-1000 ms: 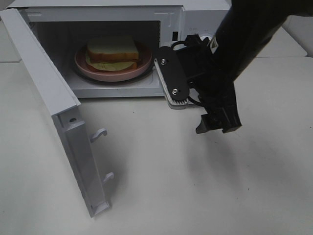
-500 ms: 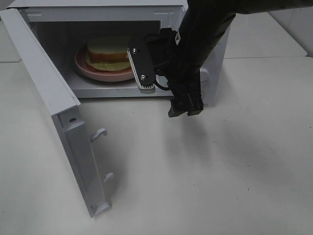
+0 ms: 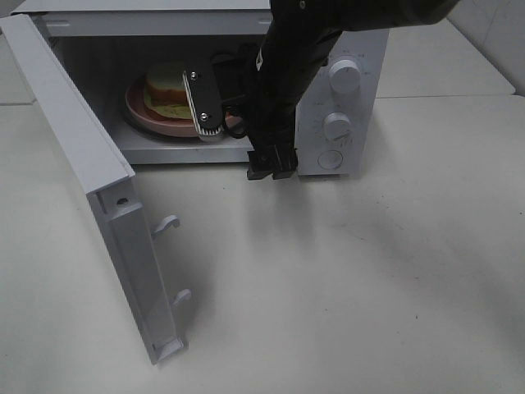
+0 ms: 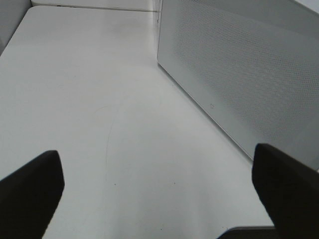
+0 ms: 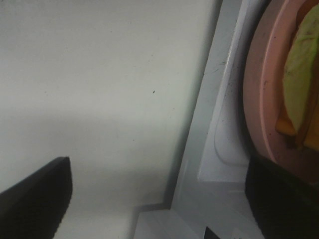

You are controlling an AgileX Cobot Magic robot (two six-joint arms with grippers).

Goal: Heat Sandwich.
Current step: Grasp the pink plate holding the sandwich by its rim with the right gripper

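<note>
From the high camera we see a white microwave (image 3: 365, 98) standing at the far edge of the worktop (image 3: 369, 287), its door (image 3: 74, 156) swung wide open along the left side toward the near edge. Inside, on the oven floor, sits a pink plate (image 3: 152, 121). The sandwich (image 3: 166, 84) lies on that plate, toward the left of the chamber and partly hidden behind the black right arm (image 3: 287, 57). That arm reaches across the front of the opening. The right hand (image 3: 271, 168) points down just in front of the oven's lower front edge, beside the knobs (image 3: 344, 75) of the control panel; from here we cannot tell how far its jaws stand apart. In the left wrist view the left hand (image 4: 157, 164) is released: its two dark fingers (image 4: 30, 194) stand wide apart with only bare worktop (image 4: 99, 99) between them, and the perforated side wall of the microwave (image 4: 239, 69) runs close by. In the right wrist view the right hand (image 5: 159, 169) is likewise released, its fingers (image 5: 35, 199) spread wide and gripping nothing. One finger hangs over bare worktop (image 5: 99, 74), the microwave's front sill (image 5: 214, 124) runs between the two, and the other finger is near the rim of the plate (image 5: 256, 99), on which the sandwich (image 5: 299, 74) shows a green leafy edge.
</note>
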